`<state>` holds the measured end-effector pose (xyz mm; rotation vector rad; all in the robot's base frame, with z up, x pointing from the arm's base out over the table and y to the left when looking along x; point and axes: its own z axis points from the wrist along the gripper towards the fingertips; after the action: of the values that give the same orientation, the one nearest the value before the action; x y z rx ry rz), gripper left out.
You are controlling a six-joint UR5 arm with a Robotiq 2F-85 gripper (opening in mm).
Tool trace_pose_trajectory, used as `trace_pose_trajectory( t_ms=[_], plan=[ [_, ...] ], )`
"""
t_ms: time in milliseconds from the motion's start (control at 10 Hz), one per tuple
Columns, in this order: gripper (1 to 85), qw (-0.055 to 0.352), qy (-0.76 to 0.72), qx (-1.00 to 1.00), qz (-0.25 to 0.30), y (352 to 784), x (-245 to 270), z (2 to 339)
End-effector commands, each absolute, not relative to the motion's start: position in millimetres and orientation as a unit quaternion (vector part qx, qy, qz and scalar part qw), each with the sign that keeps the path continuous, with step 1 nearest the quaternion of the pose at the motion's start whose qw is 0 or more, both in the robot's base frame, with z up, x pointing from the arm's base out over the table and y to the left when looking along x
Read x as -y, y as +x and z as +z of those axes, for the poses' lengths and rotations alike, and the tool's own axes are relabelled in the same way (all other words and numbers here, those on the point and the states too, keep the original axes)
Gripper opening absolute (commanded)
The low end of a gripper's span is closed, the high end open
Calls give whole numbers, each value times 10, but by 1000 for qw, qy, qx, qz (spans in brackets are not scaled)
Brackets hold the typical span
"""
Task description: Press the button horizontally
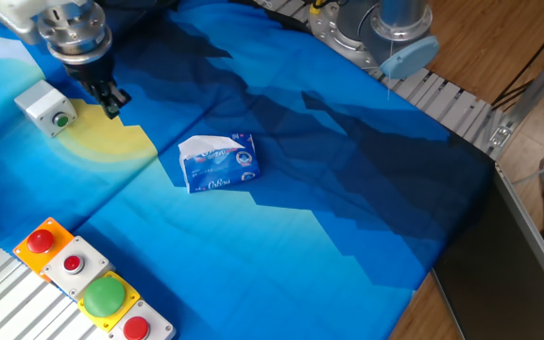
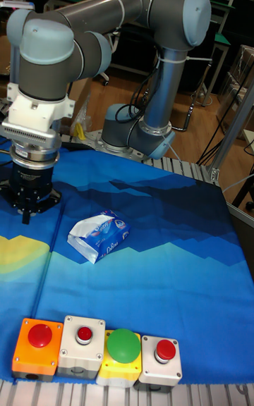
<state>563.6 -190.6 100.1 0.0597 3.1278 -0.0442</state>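
The press is not yet made, as far as the pictures show: the small green button (image 1: pixel 61 120) sits in the front face of its light-grey box (image 1: pixel 42 101) at the far left of the blue cloth (image 1: pixel 348 189), and the gripper (image 1: pixel 110 100) hangs just beside the box on its right, some way above the cloth, with a sliver of cloth showing between the two. Its dark fingers are closed; nothing appears to be held in them. By my judgement the approach is largely made and what is left is the sideways push itself, with the fingertips brought level with the button's face and driven along the cloth into it. A blue-and-white tissue packet (image 1: pixel 217 161) lies near the middle of the cloth, well apart from the box and out of the path. Along the near edge stands a row of four other switch boxes (image 2: pixel 97 356): red buttons on orange and white bases and a large green dome on yellow, all well away from the gripper and no hindrance
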Motion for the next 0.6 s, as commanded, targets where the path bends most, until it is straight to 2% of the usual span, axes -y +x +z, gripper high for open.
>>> trace_pose_trajectory(
  t_ms=[0,500],
  plan=[
    [10,9,1,-1000,-6,5745,2041,896],
    [10,10,-23,-998,-57,5998,2397,570]
  ],
)
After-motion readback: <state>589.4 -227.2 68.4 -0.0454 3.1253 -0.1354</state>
